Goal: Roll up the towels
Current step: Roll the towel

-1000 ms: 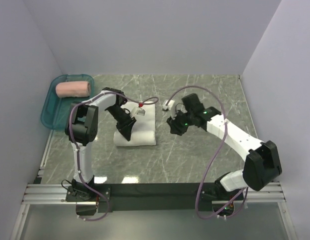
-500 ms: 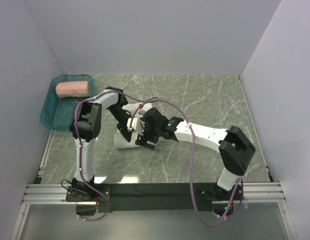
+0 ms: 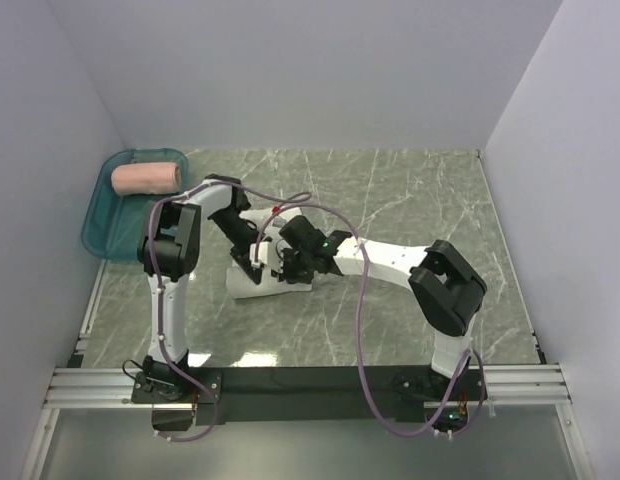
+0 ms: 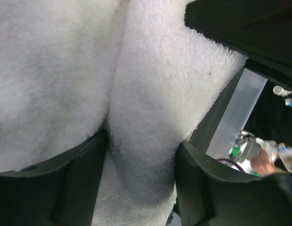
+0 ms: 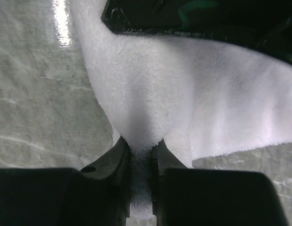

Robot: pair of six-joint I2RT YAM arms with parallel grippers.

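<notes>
**White towel (image 3: 265,289), mid-table, gripped by the right arm.** The cloth is a thick, fluffy pile. It is judged light, limp and compressible, not fragile, with enough nap to grip well. It will sag and bunch instead of holding a shape, so it is best taken along one edge, with the two holds set apart so that a roll starts evenly.

Nearest the bases, the left arm (image 3: 170,245) rises steeply. It then folds forward and down so that the left gripper (image 3: 253,262) meets the towel's left half. In the left wrist view its jaws stand fairly wide, and a plump fold of pile fills the gap and touches both. Whether the doubled cloth is being squeezed there, and how firmly, is hard to judge at such close range.

The right arm (image 3: 400,262) reaches low and far across from the right. Its forearm lies almost level above the table (image 3: 410,190). The right gripper (image 3: 287,262) sits just beside the left one, over the towel's near portion. In the right wrist view its jaws are nearly together, pinching a thin tuck of cloth that is lifted clear of the marble.

Farther off at the left, the salmon-pink towel (image 3: 146,178) lies rolled in the teal tray (image 3: 94,228), well apart from both grippers.
</notes>
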